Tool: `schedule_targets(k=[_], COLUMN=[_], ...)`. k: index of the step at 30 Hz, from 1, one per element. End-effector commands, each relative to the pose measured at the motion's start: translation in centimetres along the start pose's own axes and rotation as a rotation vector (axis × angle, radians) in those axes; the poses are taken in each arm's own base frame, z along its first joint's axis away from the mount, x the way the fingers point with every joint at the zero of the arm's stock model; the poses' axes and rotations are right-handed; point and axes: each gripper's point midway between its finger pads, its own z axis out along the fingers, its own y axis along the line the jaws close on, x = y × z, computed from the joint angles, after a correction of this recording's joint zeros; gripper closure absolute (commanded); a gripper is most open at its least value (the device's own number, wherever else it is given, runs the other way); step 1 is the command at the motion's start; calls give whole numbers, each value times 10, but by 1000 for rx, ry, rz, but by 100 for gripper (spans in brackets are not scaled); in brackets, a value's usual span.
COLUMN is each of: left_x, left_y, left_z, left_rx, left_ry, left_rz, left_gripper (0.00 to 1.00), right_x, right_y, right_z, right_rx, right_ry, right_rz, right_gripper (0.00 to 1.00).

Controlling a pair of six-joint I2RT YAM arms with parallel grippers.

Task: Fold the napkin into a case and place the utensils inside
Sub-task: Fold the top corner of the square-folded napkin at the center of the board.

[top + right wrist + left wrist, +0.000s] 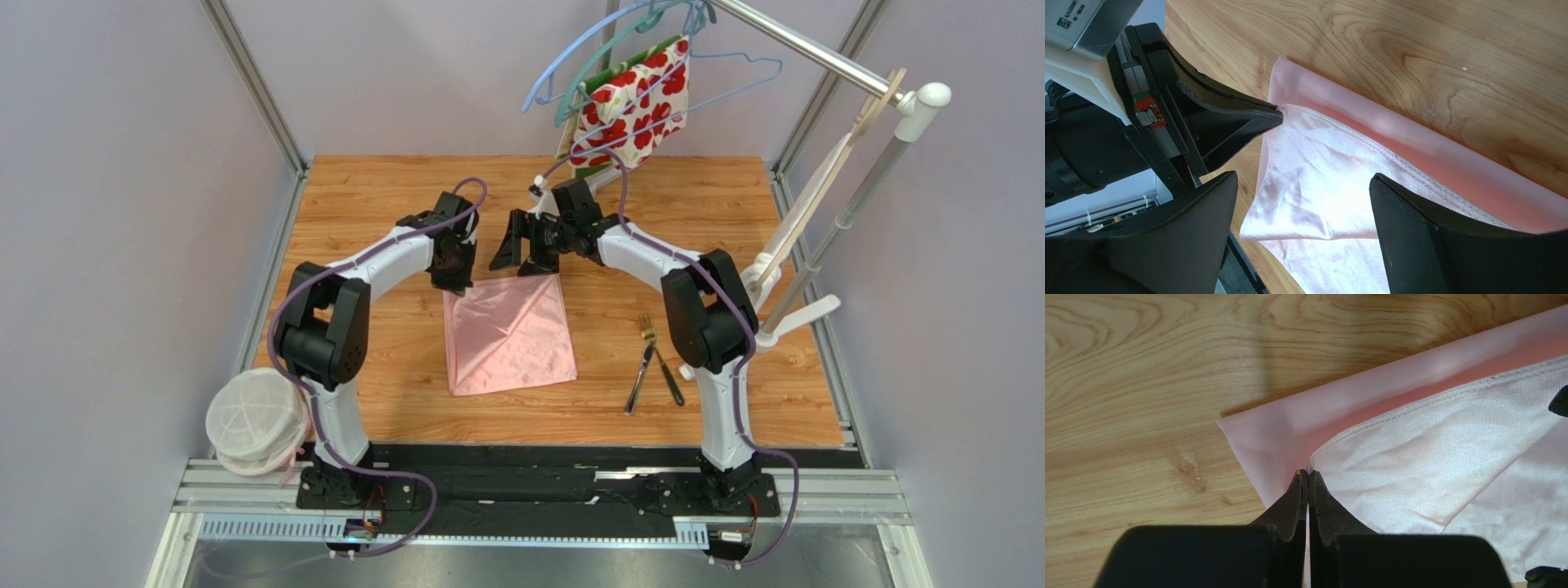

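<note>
Your left gripper [1308, 474] has its jaws pressed fully together at the bottom centre of its wrist view, nipping the corner of the upper, folded-over layer of the napkin [1425, 447]. A strip of the lower layer shows past that hemmed edge, toward the upper left. Your right gripper [1303, 180] stands wide open with nothing in it. Its two dark fingers [1186, 239] fill the lower corners of its wrist view and straddle the same folded layer from above, without touching it as far as you can see. The left gripper's tip pokes in from the upper left there. Seen from overhead, the two grippers sit close together just above centre frame, over the napkin's top edge. The napkin lies flat on the wooden table [368, 196] at centre, creased diagonally and not yet shaped into a packet. To its right, well apart from it, the fork [643, 355] and a darker piece [670, 380] lie crossed on the wood. A red-and-white floral cloth [638, 110] hangs at the top.
</note>
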Motion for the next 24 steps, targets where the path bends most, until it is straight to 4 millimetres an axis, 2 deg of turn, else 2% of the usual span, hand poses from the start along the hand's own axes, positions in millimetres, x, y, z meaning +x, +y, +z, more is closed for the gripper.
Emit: schedule_targets(k=[1, 11, 24], left_x=[-12, -16, -24], left_y=[4, 17, 19], left_z=[0, 5, 16], left_rx=[-16, -67, -57], left_ry=[-15, -6, -16], left_rz=[-5, -19, -49], left_gripper=[100, 100, 100], right_x=[-6, 0, 11], right_y=[10, 14, -2], right_z=[0, 7, 19], right_rx=[-39, -99, -91], right_ry=[-9, 26, 52], right_rz=[-22, -10, 0], right_gripper=[17, 17, 17])
